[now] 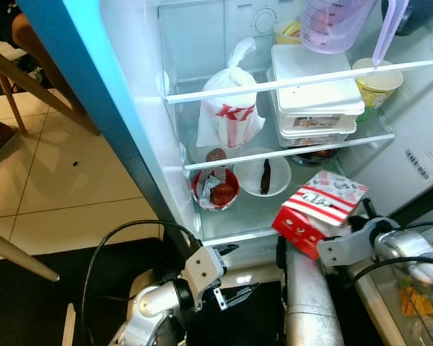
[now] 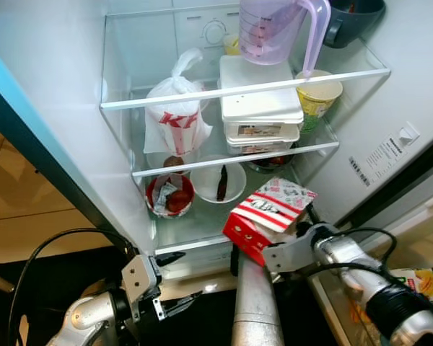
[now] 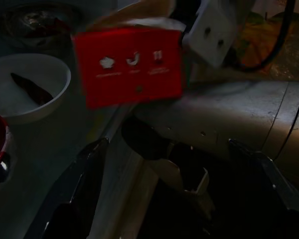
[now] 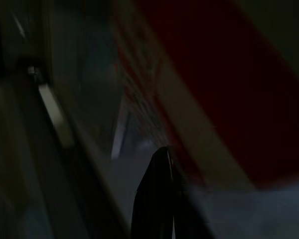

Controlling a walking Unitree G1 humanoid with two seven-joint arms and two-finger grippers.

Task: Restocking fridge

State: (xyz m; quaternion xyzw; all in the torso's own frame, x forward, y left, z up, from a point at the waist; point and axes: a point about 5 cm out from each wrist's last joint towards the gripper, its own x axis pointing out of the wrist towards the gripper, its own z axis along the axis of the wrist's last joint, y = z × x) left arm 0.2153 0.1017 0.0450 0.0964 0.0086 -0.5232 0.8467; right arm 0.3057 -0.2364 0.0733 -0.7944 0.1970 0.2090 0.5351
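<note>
Right gripper (image 2: pixel 308 232) clamps red box (image 2: pixel 268 210) at fridge shelf (image 2: pixel 195 229) front edge, right of white bowl (image 2: pixel 219 182). Left gripper (image 1: pixel 231 272) below shelf, fingers spread, empty.

I see the open fridge (image 1: pixel 137 108) ahead. On its middle shelf (image 1: pixel 289 150) a knotted plastic bag (image 1: pixel 229 108) stands left of stacked lidded containers (image 1: pixel 314 97), with a paper cup (image 1: pixel 377 81) to their right. Above them sits a measuring jug (image 1: pixel 332 23). On the lowest shelf (image 1: pixel 252 209), a bowl of food (image 1: pixel 216 189) lies left of a white bowl. At that shelf's front right edge, my right gripper (image 1: pixel 346 234) holds a carton box (image 1: pixel 319 209). My left gripper (image 1: pixel 234 285) hangs below the fridge, fingers apart.
</note>
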